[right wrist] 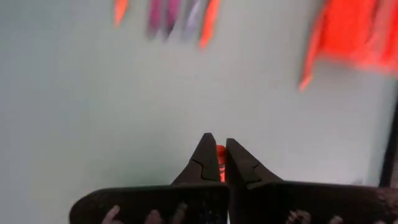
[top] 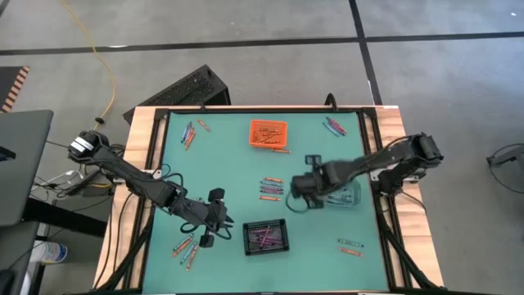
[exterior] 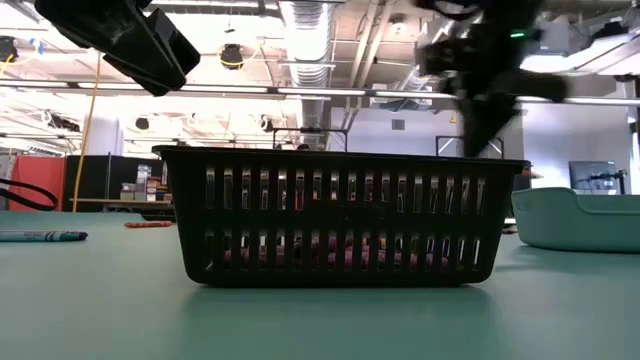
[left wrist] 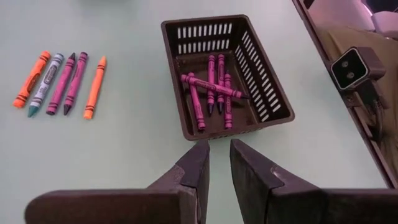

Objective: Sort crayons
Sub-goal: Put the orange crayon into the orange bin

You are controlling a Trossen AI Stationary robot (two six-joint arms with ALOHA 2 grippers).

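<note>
Purple crayons lie in the black bin (top: 267, 238) near the table's front; more crayons lie in it in the left wrist view (left wrist: 211, 90). My left gripper (left wrist: 219, 146) hovers just left of that bin (top: 214, 223), its fingers a little apart with nothing between them. Above the table's middle, my right gripper (top: 296, 193) is shut on an orange-red crayon (right wrist: 220, 158). Loose crayons (top: 272, 188) lie in a row beside it. The orange bin (top: 268, 133) stands at the far middle and the teal bin (top: 350, 197) under the right arm. My right gripper pinches the orange-red crayon between its two fingertips. Only a short bit of it (right wrist: 220, 155) shows in the slit between them; the fingers hide the rest. The fingers slant down from above, and the crayon is lifted clear of the table.
Other crayon groups lie at the far left (top: 190, 131), far right (top: 334, 125), near left (top: 187, 248) and near right (top: 350, 246). In the low view the black bin (exterior: 340, 215) fills the middle, with the teal bin (exterior: 580, 220) to its right.
</note>
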